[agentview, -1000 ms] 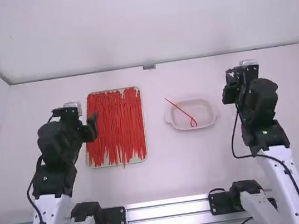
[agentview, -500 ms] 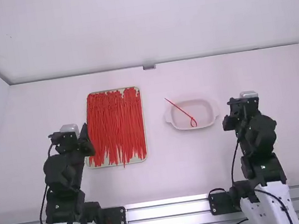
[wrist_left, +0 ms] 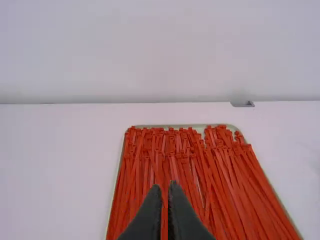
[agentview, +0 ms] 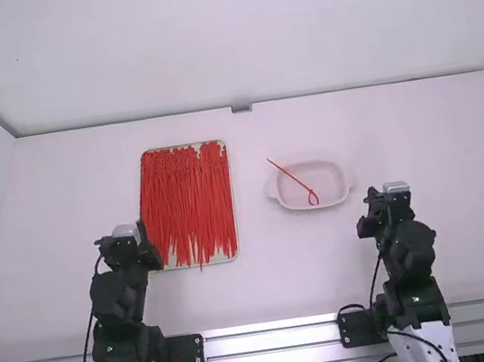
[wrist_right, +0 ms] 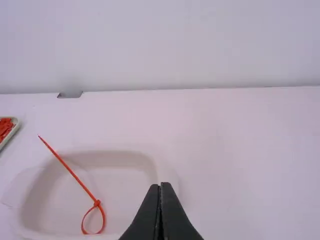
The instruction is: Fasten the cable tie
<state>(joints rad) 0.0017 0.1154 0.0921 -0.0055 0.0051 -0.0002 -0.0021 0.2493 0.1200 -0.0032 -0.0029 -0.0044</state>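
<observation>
A robotics lab bench: bare white table (agentview: pixel 62 199), white enclosure walls (agentview: pixel 219 29), aluminium mounting rail (agentview: pixel 265 338) in front.

The near end of the pile of cable ties (wrist_left: pixel 215 170) is cut off by the picture's edge, and part of it is covered by the left tool (wrist_left: pixel 164 188). The near rim of the dish (wrist_right: pixel 125 167) is cropped and partly hidden behind the right tool (wrist_right: pixel 160 186). The looped tie (wrist_right: pixel 96 203) is large enough for its lock to be seen.
</observation>
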